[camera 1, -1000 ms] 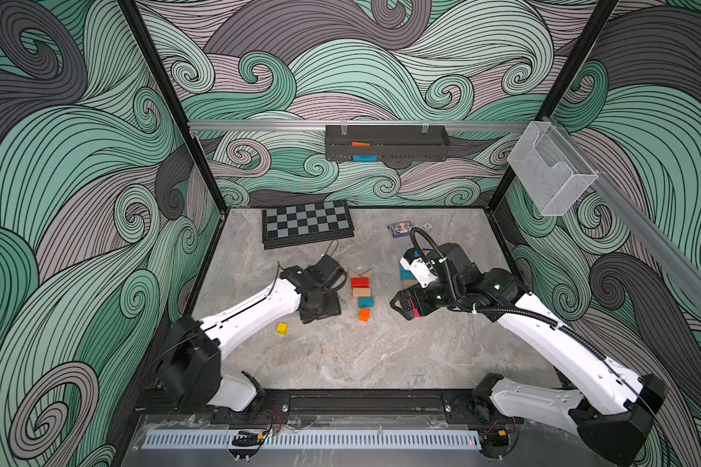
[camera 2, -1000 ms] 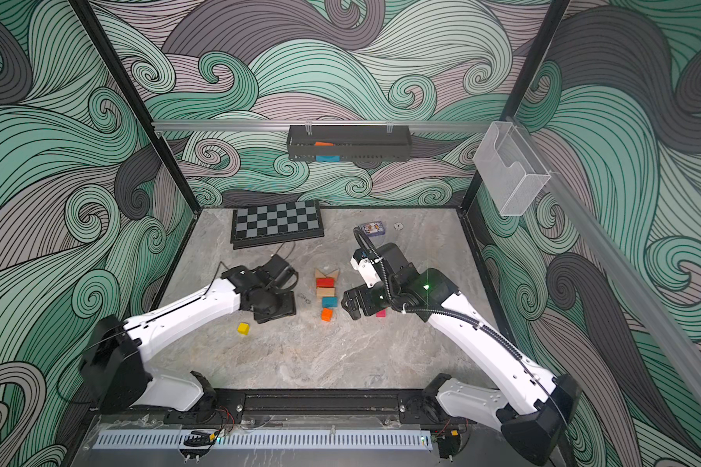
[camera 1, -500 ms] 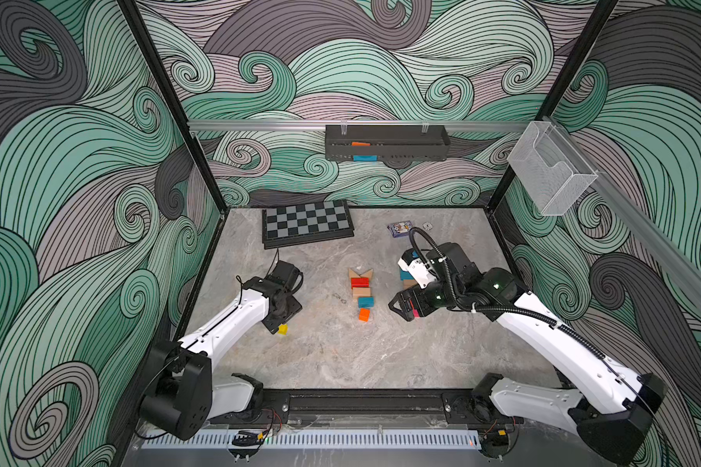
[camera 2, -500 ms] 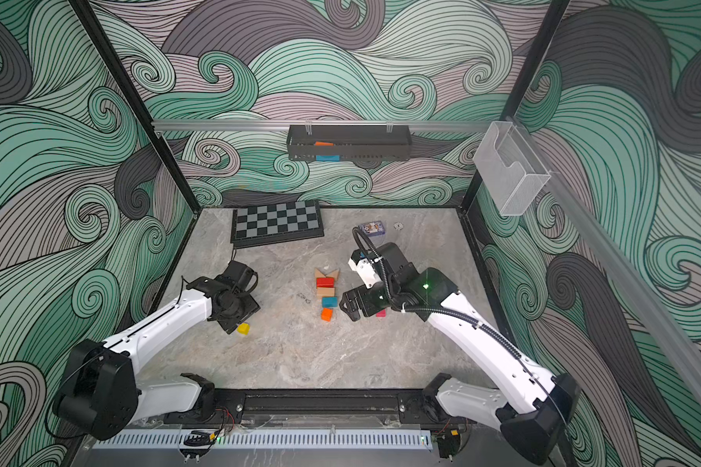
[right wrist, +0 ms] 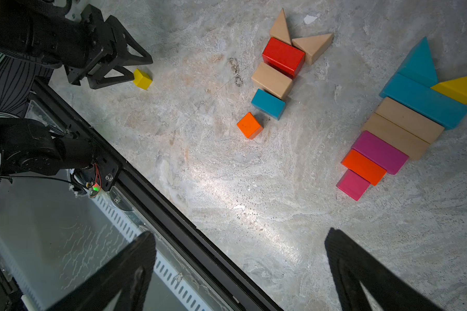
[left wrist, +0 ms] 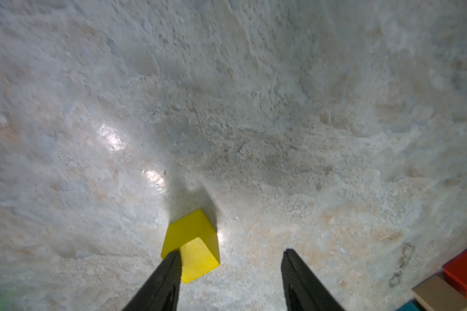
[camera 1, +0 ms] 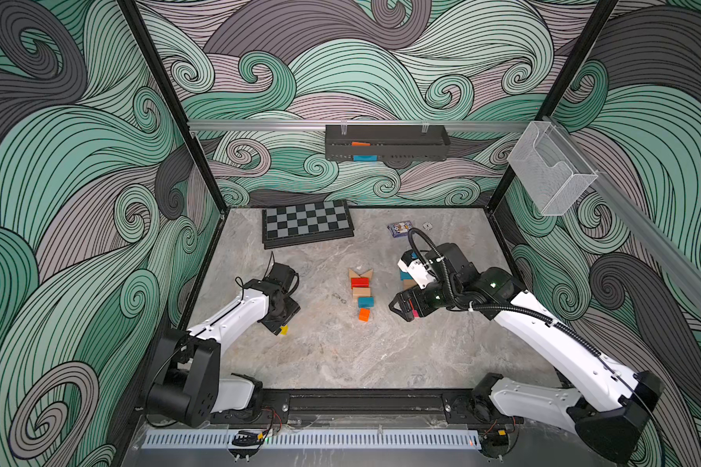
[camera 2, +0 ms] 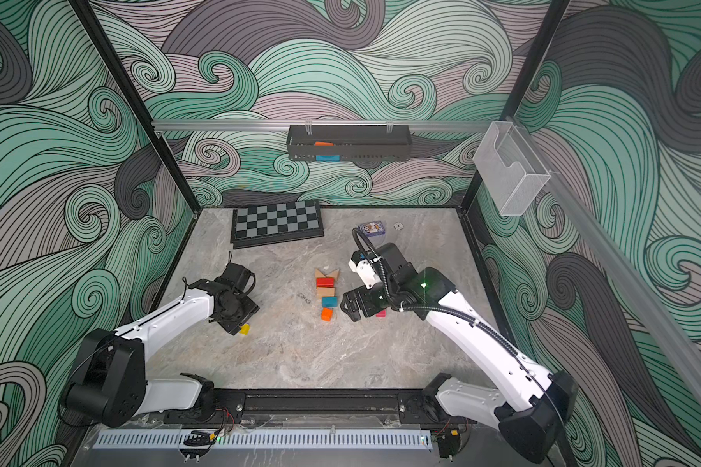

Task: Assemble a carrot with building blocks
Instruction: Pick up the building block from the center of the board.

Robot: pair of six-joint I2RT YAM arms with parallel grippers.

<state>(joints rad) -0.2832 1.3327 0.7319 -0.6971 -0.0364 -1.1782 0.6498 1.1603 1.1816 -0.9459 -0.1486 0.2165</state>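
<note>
1. Left gripper [left wrist: 231, 254] has swung away from the middle column since a second ago. I now have it low over the yellow cube [left wrist: 192, 243] on the left side of the table [camera 1: 340, 356].
2. Its jaws stand partly apart. One finger [left wrist: 167, 274] is against the cube's side and the opposite one is well clear, so nothing is gripped.
3. Mid-table, the column lies flat. Two tan wedges [right wrist: 281, 28] fan out at the far end, then the red block [right wrist: 283, 56], tan block [right wrist: 271, 80] and teal block [right wrist: 268, 103] touch in a line. The orange cube [right wrist: 249, 125] sits just beside the teal one.
4. My right gripper [right wrist: 240, 233] hangs above the table just right of that column, jaws spread wide and holding nothing.
5. Further right, the right wrist view shows a second row, piece against piece. A teal wedge [right wrist: 419, 63] and yellow wedge [right wrist: 461, 88] cap a teal bar [right wrist: 423, 101]. Then come two tan bars [right wrist: 409, 119], a pink bar [right wrist: 379, 152], an orange bar [right wrist: 363, 167] and a pink cube [right wrist: 352, 184]. In both top views the right arm [camera 1: 543, 335] covers most of it.
</note>
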